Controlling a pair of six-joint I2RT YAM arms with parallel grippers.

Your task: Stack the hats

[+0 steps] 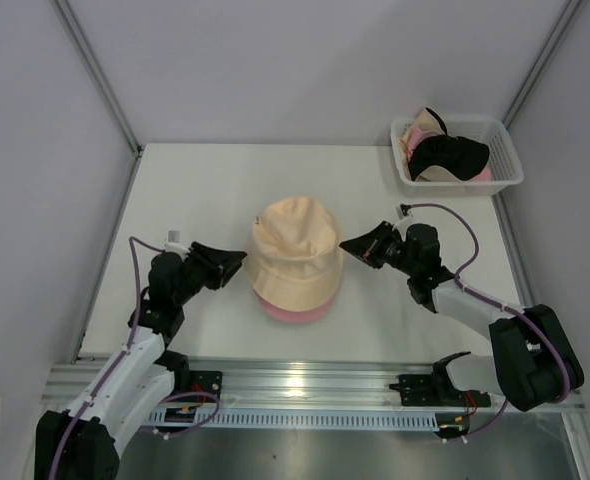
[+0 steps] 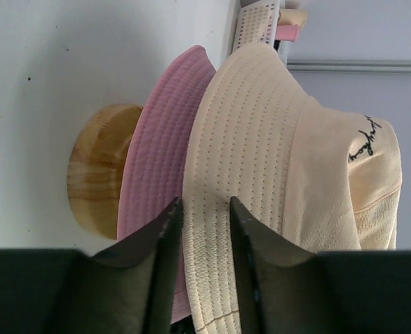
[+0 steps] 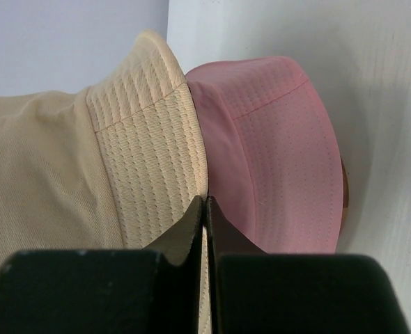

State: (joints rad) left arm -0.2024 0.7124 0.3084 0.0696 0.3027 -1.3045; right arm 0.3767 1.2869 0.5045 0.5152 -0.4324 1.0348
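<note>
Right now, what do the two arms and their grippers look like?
The left arm and right arm have white links and black joints. The left gripper and right gripper are black, each with two tapering fingers. A lilac cable loops along each arm.

- Bright, even, diffuse light in all three views.
- Overhead view: only faint, soft shadows on the white bench (image 1: pixel 205 190).
- Wrist views: peach hat (image 2: pixel 261 139) weave crisp; left end effector (image 2: pixel 205 202) and right end effector (image 3: pixel 205 200) dark, slightly soft up close.

The upper bucket hat (image 1: pixel 295 250) is stacked on the lower bucket hat (image 1: pixel 295 311). Its brim is set between both pairs of jaws.
</note>
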